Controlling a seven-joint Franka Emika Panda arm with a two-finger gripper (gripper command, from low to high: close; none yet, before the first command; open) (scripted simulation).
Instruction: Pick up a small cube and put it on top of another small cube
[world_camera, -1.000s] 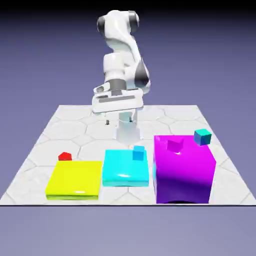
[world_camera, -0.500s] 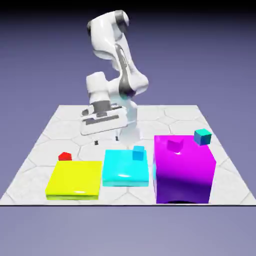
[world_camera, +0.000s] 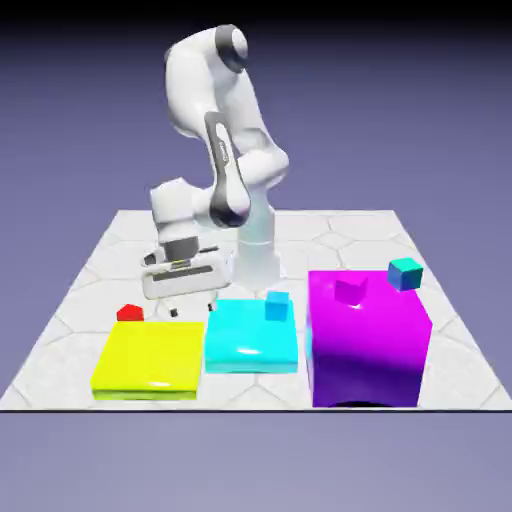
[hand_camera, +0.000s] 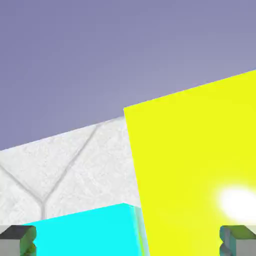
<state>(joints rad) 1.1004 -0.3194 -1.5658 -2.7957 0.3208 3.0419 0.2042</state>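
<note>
The tool (world_camera: 190, 305) hangs with its fingers spread wide and nothing between them, just above the far edge of the yellow block (world_camera: 150, 358). The red cube (world_camera: 129, 313) sits on the tabletop (world_camera: 120, 250) touching that block's far left corner. The teal cube (world_camera: 405, 273) rests on top of the magenta block (world_camera: 367, 340), well apart from the yellow block.
</note>
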